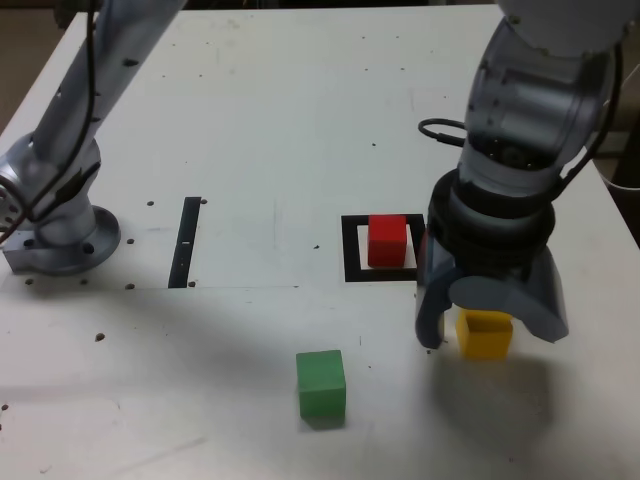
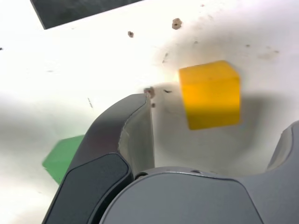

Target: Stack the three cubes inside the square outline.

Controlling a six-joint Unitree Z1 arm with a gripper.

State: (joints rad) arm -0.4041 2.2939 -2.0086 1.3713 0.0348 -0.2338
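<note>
Exterior view: at the far left, well apart from your gripper [image 1: 490, 328], you have a round metal base [image 1: 65, 240] with a grey arm link [image 1: 115, 70] rising from it. Next comes the thin black strip [image 1: 185, 243], flat on the white table [image 1: 240, 340] and also well off to your gripper's left. Moving right, you find the green cube [image 1: 321, 385] on the table, to the left of the gripper and nearer the camera than the square outline.

Then you reach the square outline [image 1: 352, 250], lying flat just beside the gripper, on its left in this view; the gripper covers part of its right side. Your red cube [image 1: 387, 241] sits within that outline, left of the gripper and apart from the yellow one.

Your gripper hangs pointing down, fingers spread wide and holding nothing. The yellow cube [image 1: 485, 336] rests on the table below it, showing between the two fingertips. In the wrist view you can see that cube in line with the gap between your fingers, touching neither, while part of the green cube shows outside the gap, beyond one finger. A dark corner also shows well ahead of the fingertips.
</note>
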